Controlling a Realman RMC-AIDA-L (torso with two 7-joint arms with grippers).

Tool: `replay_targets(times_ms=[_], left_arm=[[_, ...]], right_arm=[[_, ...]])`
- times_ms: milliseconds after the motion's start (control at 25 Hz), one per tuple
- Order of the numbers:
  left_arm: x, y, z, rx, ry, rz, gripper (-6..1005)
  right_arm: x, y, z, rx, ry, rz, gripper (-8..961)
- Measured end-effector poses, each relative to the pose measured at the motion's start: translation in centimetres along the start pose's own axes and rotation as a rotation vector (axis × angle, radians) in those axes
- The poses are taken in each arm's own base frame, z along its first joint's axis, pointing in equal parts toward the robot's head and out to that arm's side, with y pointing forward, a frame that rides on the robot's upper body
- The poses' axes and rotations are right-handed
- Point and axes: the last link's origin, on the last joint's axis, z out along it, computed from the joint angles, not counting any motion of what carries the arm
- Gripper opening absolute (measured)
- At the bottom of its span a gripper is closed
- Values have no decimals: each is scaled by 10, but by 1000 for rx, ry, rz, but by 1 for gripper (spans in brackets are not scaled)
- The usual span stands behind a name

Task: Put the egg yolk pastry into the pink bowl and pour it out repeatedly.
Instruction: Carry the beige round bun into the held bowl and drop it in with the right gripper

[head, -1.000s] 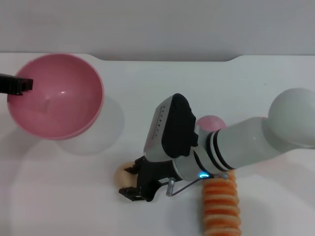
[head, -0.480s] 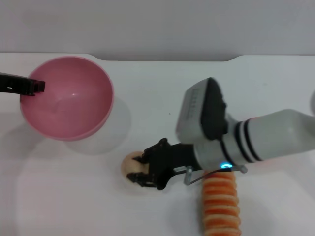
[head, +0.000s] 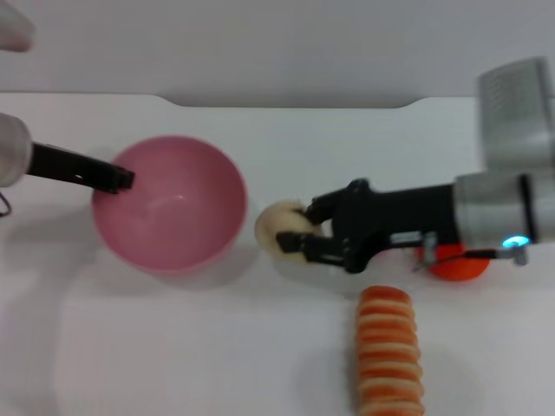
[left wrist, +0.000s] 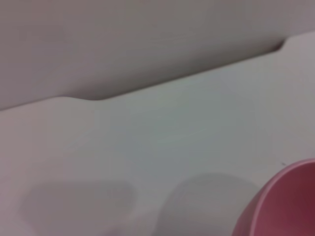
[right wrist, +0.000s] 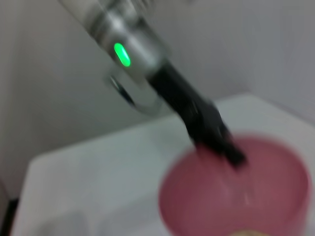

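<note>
A: Where's the egg yolk pastry (head: pixel 276 227)?
B: Pinched in the right claw (head: pixel 299 234), just beside the pink bowl (head: pixel 169 204) on the bench (head: pixel 217 347).
A: Left claw (head: pixel 120 179)?
B: At the bowl's left rim; I cannot tell its fingers.

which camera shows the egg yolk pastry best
The head view: the egg yolk pastry shows whole, held in the right gripper beside the pink bowl. The right wrist view catches only a sliver; the left wrist view, none.

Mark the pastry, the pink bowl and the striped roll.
pastry (head: pixel 277 225): head view, exposed left side.
pink bowl (head: pixel 169 208): head view, inner wall.
striped roll (head: pixel 389 355): head view, middle ridge.
</note>
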Motion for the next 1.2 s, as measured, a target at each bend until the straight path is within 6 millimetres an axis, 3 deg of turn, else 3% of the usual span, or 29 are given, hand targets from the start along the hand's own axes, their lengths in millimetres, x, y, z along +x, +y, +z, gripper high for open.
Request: replay_targets(times_ms=[120,240,360,520,800,1200], left_arm=[[6,11,15,-24,-28,32,0],[12,26,29,-57,-58,74,0],[17,42,36,-90,-71,113,0],[20,60,40,-147,-67,141,0],[20,63,40,-159,-62,143,1],[22,58,39,-143,-37,141,-1]], right_arm=[[-18,2,-23,-23,-56,-44,293],[-34,4,-31,-33,-91,-93,281],[-44,3,-24,-49,-83,-119,260],[-42,-1,-7,-56,-28,-117,239],[-33,-3,10,-20,93,-98,197],[-39,-5,-3,8,66,-61,461]])
